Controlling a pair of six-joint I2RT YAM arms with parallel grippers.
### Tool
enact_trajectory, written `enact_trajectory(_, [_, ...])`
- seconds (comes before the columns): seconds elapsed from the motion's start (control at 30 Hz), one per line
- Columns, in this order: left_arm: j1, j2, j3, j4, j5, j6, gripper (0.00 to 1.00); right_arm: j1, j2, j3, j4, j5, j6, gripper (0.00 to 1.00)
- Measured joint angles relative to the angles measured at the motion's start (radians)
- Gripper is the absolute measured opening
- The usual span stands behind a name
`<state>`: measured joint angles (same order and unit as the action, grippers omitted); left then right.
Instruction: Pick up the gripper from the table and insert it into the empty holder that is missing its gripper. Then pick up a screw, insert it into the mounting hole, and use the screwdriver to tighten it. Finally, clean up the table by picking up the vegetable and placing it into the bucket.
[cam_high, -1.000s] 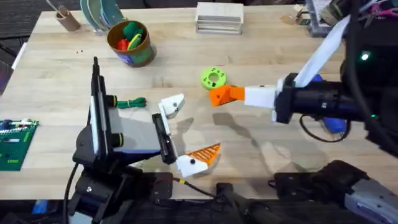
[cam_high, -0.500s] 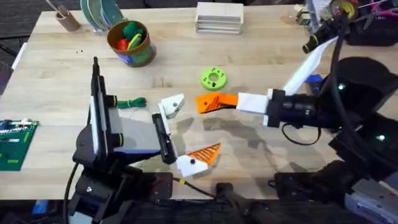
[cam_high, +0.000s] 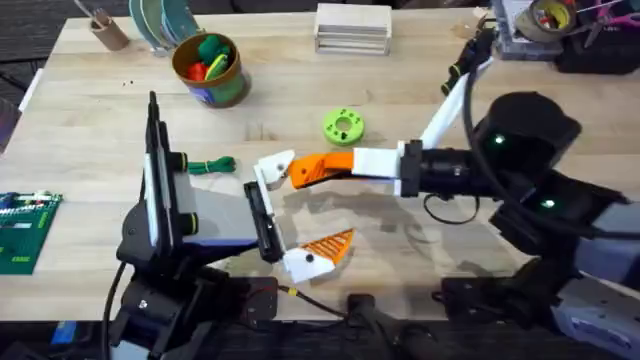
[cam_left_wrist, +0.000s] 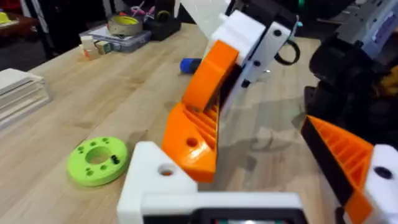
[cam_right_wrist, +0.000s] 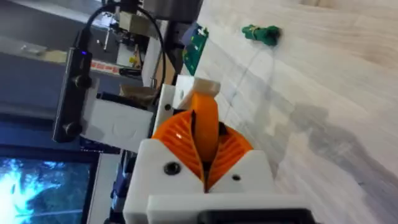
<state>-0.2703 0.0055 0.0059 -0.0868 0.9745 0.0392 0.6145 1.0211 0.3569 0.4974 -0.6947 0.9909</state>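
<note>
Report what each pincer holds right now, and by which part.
The right pincer is shut on the gripper, clamping its rear end; the front end juts toward the holder. The left pincer holds nothing.

Overhead looks down on the table (cam_high: 420, 90); both wrist cameras closely share the holder (cam_left_wrist: 163, 180).

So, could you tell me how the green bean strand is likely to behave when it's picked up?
The vegetable looks thin and slightly curled, so probably light and somewhat bendy. Lying flat on the table, it may slip from a pinch; rolling seems unlikely.
</note>
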Motion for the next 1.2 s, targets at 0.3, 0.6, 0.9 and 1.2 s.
enact_trajectory(0.3, [0.015,0.0,0.0,0.005,-0.065,-0.003,0.993,0.027,0.139,-0.007,0.219,0.001,0.075,0.014])
enact_trajectory(0.6, [0.023,0.0,0.001,0.008,-0.103,-0.015,0.993,0.045,0.242,-0.007,0.351,0.009,0.128,0.013])
enact_trajectory(0.9, [0.02,0.0,0.002,0.0,-0.023,-0.026,0.992,0.059,0.328,-0.007,0.451,-0.006,0.146,0.012])
enact_trajectory(1.2, [0.02,0.0,0.002,-0.004,0.014,-0.028,0.993,0.06,0.354,-0.007,0.49,-0.013,0.158,0.011])
